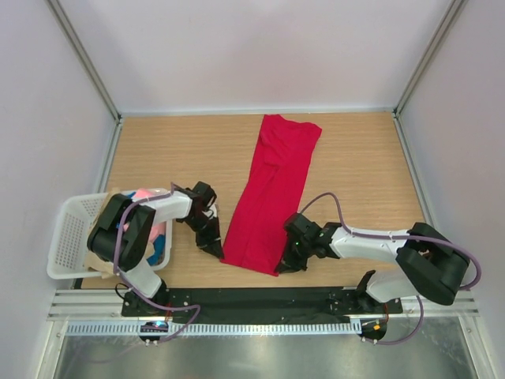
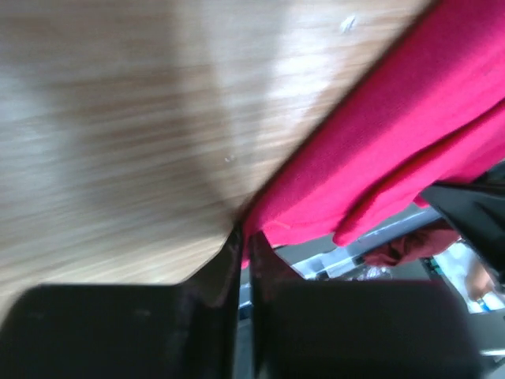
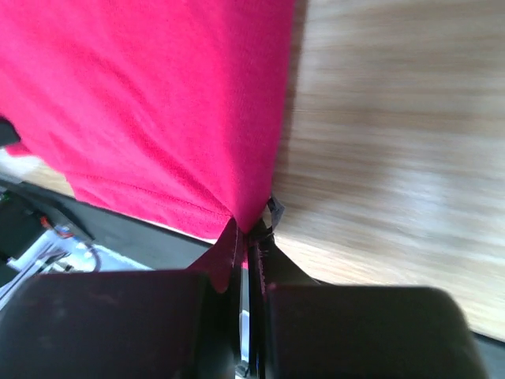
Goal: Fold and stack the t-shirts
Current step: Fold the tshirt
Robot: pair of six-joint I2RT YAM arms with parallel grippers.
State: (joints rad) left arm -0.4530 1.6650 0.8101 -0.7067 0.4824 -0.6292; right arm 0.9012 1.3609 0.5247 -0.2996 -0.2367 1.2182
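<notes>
We are pinching the red t-shirt [image 1: 272,189] by its near corners in closed left fingers [image 2: 217,284] and right fingers [image 3: 278,286], risking slippage from shallow bites.

Bends both arms inward and low, wrists tipped down and facing each other. Pinches the left gripper [image 1: 210,242], jaws almost together, on the near left corner of the red t-shirt [image 1: 272,181]; clamps the right gripper [image 1: 289,260], jaws together, on its near right corner.
</notes>
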